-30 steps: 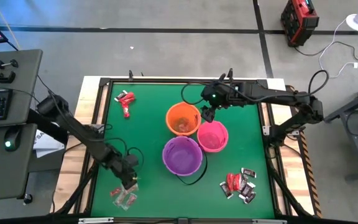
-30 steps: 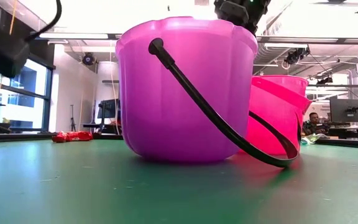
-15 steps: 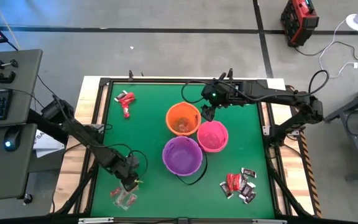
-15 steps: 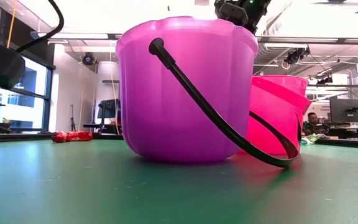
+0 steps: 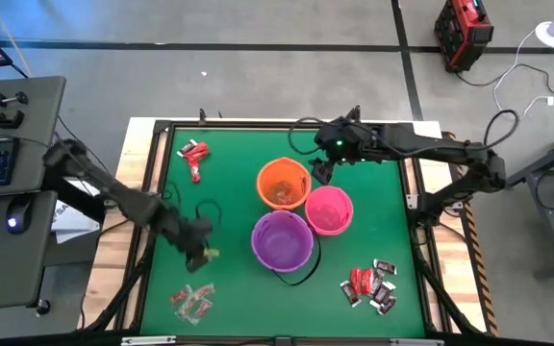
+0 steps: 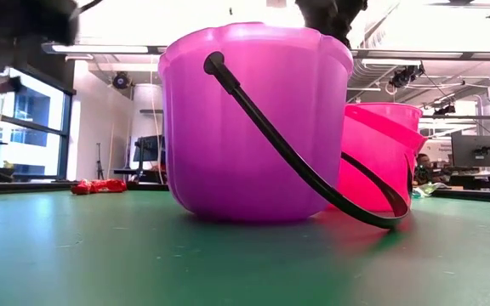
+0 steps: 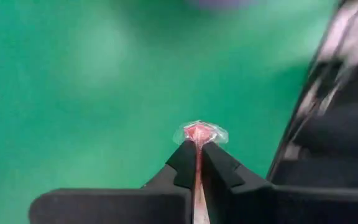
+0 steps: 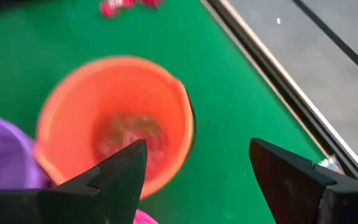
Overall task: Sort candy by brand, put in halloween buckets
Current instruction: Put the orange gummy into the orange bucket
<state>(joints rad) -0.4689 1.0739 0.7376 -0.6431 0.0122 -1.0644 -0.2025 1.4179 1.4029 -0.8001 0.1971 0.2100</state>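
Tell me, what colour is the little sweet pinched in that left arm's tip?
Red inside a clear wrapper: the candy, clearest in the left wrist view.

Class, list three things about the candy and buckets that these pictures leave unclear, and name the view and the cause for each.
1. Held candy, left wrist view: the left gripper covers all but a red-and-clear tip, so its brand is unreadable.
2. Orange bucket, right wrist view: blur hides what its contents are.
3. Orange bucket again, low view: the purple bucket blocks it entirely; only part of the pink bucket shows.
4. Wrapper pile, high view: too small to read.
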